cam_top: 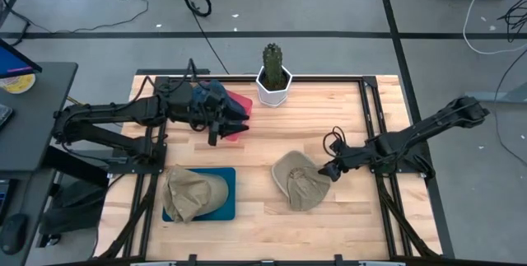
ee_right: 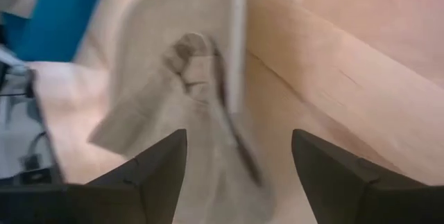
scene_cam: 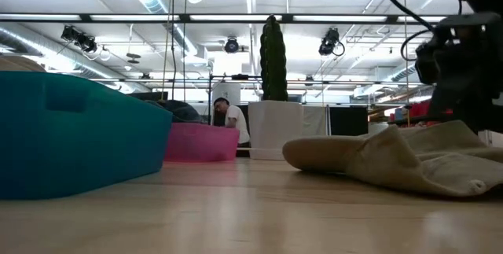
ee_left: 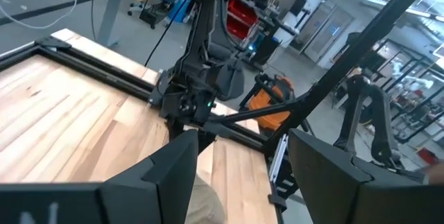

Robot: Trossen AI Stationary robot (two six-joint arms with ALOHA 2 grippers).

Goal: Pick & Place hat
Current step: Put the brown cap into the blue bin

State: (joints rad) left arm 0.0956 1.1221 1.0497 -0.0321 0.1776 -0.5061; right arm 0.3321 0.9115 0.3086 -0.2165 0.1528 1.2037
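The high view shows two hats: one hat (cam_top: 298, 181) lies on the bench (cam_top: 346, 217) at the open right hand (cam_top: 327, 170), the other (cam_top: 188, 192) in the blue tray (cam_top: 227, 185). The left hand (cam_top: 222, 126), open, hovers over one pink bin (cam_top: 240, 104).

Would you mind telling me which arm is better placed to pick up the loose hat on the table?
The right. Its end effector is open at the loose hat, while the left end effector is over the pink bin.
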